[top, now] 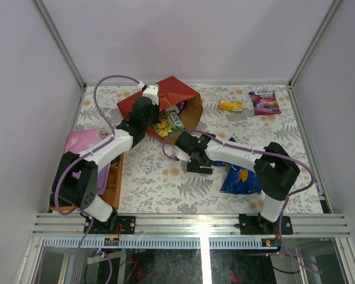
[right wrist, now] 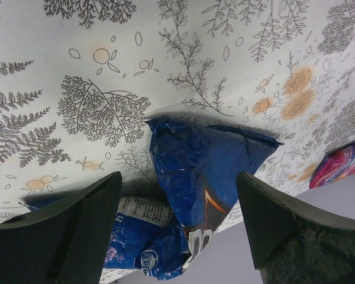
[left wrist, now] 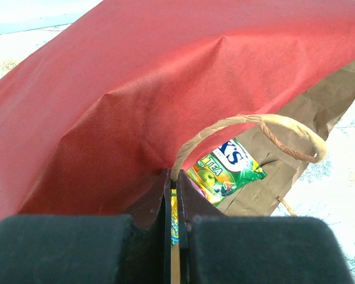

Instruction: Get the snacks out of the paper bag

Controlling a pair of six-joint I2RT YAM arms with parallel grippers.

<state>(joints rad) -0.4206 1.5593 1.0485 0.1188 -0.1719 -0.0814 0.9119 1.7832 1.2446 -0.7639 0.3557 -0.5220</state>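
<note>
ok, l gripper [left wrist: 174, 198] was clamped on the paper bag [left wrist: 136, 89] rim by its cord handle [left wrist: 266, 127]; green-yellow packet [left wrist: 222, 171] lay inside. i saw r gripper [right wrist: 178, 183] w/ jaws wide apart, over blue doritos bag [right wrist: 195, 154] on table [right wrist: 106, 59]. purple packet [top: 264, 102] + orange packet [top: 230, 106] lay far right, outside.

Floral table [top: 160, 183] with paper bag [top: 178, 92], blue bag [top: 241, 180], yellow packet [top: 230, 106], purple packet [top: 264, 102]

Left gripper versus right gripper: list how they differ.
The left gripper is shut on the paper bag's red edge; the right gripper is open and holds nothing. The left gripper sits at the bag's mouth; the right gripper faces the blue Doritos bag. Both are black.
</note>
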